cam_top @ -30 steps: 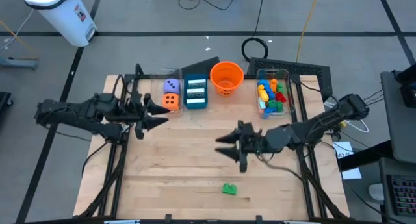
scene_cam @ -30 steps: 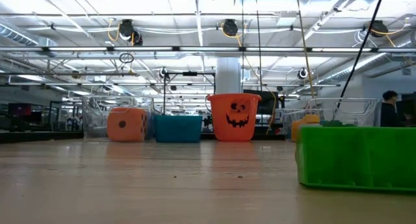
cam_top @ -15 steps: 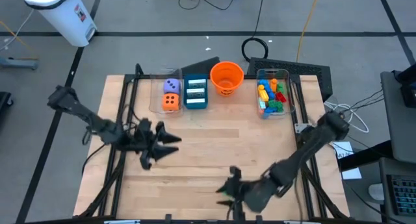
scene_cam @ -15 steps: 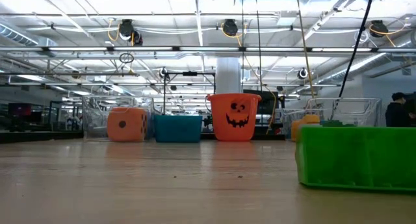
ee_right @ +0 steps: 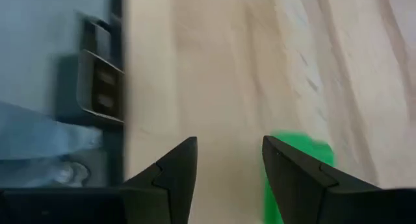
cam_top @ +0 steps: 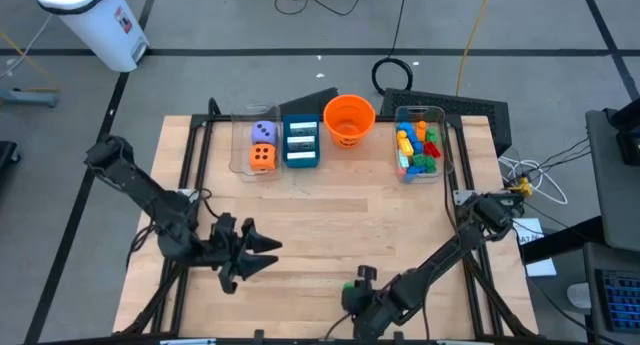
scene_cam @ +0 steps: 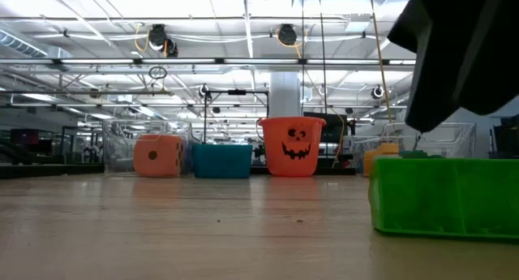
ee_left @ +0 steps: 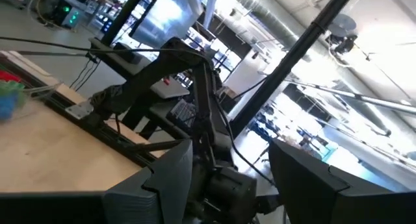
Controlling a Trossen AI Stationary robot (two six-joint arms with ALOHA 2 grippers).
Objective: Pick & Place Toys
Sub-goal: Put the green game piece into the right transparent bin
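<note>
High view: the table (cam_top: 330, 225) is bare wood through its middle, with everything stored along the far edge. Two dice (cam_top: 262, 145) sit in a clear bin (cam_top: 240, 150), a teal box (cam_top: 301, 143) stands just beside it, then an orange bucket (cam_top: 348, 119), then a second bin of bricks (cam_top: 418, 145) near the far right corner. The left gripper (cam_top: 262, 255) hangs over the near-left part of the table, pointing toward the centre, its jaws parted and holding nothing. The right gripper (cam_top: 352, 297) is down at the near edge, above a green brick (scene_cam: 444, 195) that lies close to that edge. In the right wrist view the fingers (ee_right: 296, 169) stand apart, unclenched, the green brick partly behind one of them and not gripped; the table's edge runs just beside it. Between the two grippers the boards lie open, and so does the stretch up to the bins.
</note>
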